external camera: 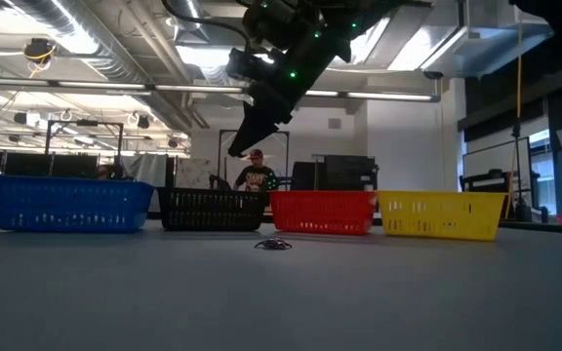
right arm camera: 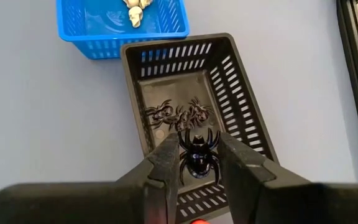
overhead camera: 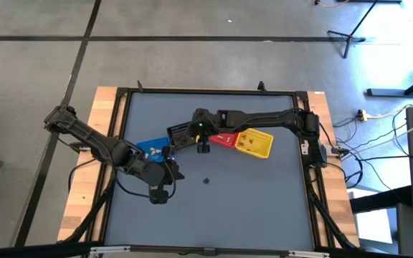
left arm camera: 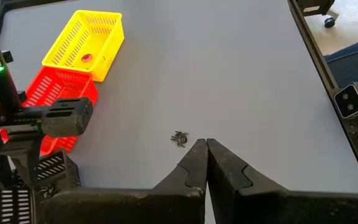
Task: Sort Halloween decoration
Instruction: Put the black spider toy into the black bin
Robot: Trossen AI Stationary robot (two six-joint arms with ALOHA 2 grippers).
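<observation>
**A:** From above, where are your arms?

**B:** Your right gripper (overhead camera: 203, 147) reaches over the row of baskets, above the black basket (overhead camera: 181, 133), between the blue basket (overhead camera: 149, 148) and the red basket (overhead camera: 224, 139). Your left gripper (overhead camera: 160, 195) hovers high over the middle of the surface (overhead camera: 264, 201). One small dark trinket (overhead camera: 206, 180) lies alone on the surface.

**A:** And at table height?

**B:** You see that trinket (external camera: 273, 245) lying in front of the four baskets, yellow basket (external camera: 441, 215) at the end.

**A:** Left wrist?

**B:** Your jaws are closed, empty, high above the table, with the trinket (left arm camera: 179, 139) ahead and below.

**A:** Right wrist?

**B:** Your jaws grip a black spider (right arm camera: 197, 156) over the black basket (right arm camera: 241, 93), where smaller spiders (right arm camera: 178, 113) lie. White skulls (right arm camera: 135, 12) sit in the blue basket (right arm camera: 92, 25).
</observation>
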